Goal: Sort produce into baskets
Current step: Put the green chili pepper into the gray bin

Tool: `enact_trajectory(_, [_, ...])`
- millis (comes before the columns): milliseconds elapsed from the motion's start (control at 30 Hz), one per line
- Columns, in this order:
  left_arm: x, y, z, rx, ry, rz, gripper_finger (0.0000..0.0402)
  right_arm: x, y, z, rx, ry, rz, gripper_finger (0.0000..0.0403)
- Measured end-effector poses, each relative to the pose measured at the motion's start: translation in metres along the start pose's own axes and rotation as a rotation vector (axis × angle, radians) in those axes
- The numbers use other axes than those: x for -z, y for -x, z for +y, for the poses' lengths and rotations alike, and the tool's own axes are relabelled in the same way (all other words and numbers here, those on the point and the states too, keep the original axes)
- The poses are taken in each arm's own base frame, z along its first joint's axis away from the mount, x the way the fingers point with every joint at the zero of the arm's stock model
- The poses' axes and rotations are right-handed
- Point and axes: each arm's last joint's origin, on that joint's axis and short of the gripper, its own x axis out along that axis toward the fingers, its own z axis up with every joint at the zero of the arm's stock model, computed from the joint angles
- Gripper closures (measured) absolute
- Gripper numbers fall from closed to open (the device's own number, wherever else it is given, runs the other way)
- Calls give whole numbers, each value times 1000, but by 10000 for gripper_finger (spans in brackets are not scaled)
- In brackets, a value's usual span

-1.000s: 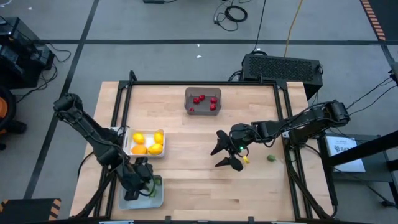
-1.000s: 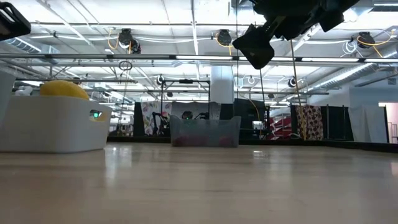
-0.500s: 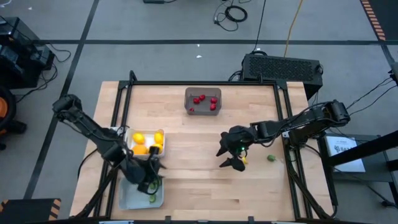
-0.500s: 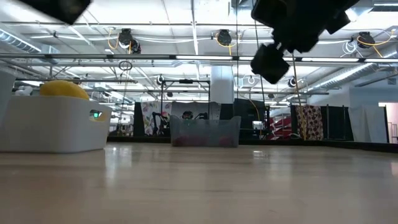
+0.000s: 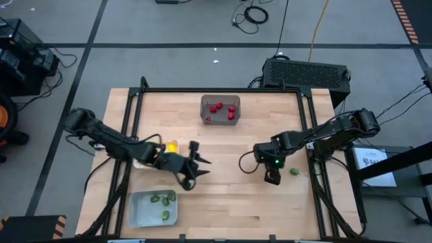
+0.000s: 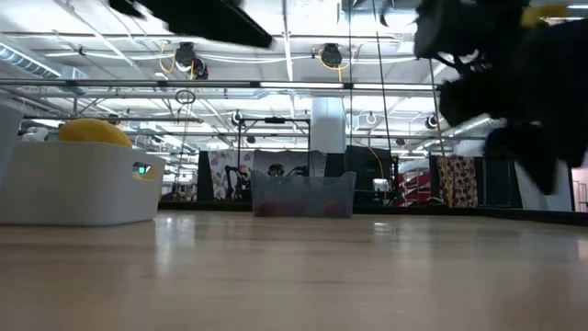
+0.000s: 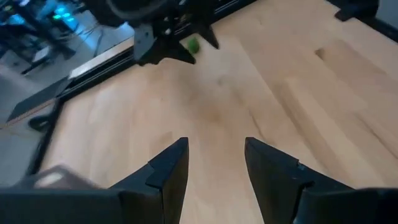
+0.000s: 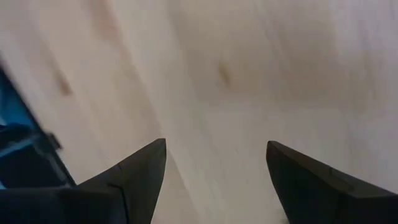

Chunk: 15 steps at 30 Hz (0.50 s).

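The left gripper (image 5: 196, 164), fingers apart and empty, reaches across mid-table, with the small green piece (image 5: 295, 171) lying loose by the right gripper (image 5: 271, 177), also parted. The light grey-blue tray (image 5: 138, 210) holds about four greens; the dark translucent bin (image 5: 204, 111), roughly five red berries.

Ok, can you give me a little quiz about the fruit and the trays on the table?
1. True or false: the red pieces lie in the white tray.
2. Where do the sorted green pieces lie? A: dark grey bin. B: light grey-blue tray. C: bare table.
3. Fill the gap: one loose green piece lies on the table, closest to the ____ arm.

Key: 1 false, they lie in the dark grey bin. 2 B. 3 right.
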Motion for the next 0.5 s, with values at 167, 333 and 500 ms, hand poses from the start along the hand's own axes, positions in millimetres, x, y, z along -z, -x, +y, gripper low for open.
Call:
enact_trajectory(167, [12, -36, 8, 142, 30, -73, 236, 16, 2, -10, 116, -264, 139, 135])
enact_trajectory(333, [26, -58, 11, 199, 48, -82, 236, 27, 5, -17, 301, -353, 182, 135])
enact_trajectory(500, [28, -63, 13, 195, 60, -89, 236, 35, 1, -26, 365, -363, 218, 135])
